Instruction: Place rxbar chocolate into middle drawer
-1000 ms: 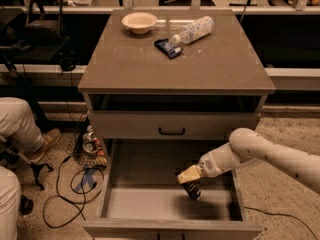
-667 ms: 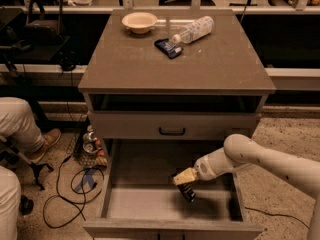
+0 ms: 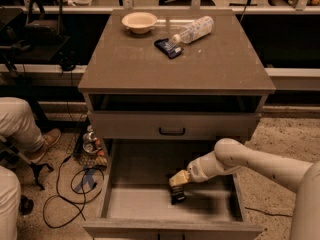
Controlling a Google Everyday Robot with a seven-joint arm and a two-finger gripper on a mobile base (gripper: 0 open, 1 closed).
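The middle drawer (image 3: pixel 140 204) is pulled wide open below the cabinet, its grey floor bare. My gripper (image 3: pixel 178 193) reaches down into it from the right, low over the floor near the middle. A small dark object, the rxbar chocolate (image 3: pixel 177 199), sits at the fingertips just above or on the drawer floor. I cannot tell whether it touches the floor.
A shallower drawer front with a black handle (image 3: pixel 171 131) sits above. On the cabinet top are a pale bowl (image 3: pixel 139 21), a plastic bottle (image 3: pixel 195 30) lying on its side and a blue-and-white snack packet (image 3: pixel 168 47). A seated person's legs (image 3: pixel 20 129) and cables (image 3: pixel 75 184) are at left.
My arm and gripper have moved leftward and a little lower inside the drawer, carrying the dark bar toward the drawer's middle.
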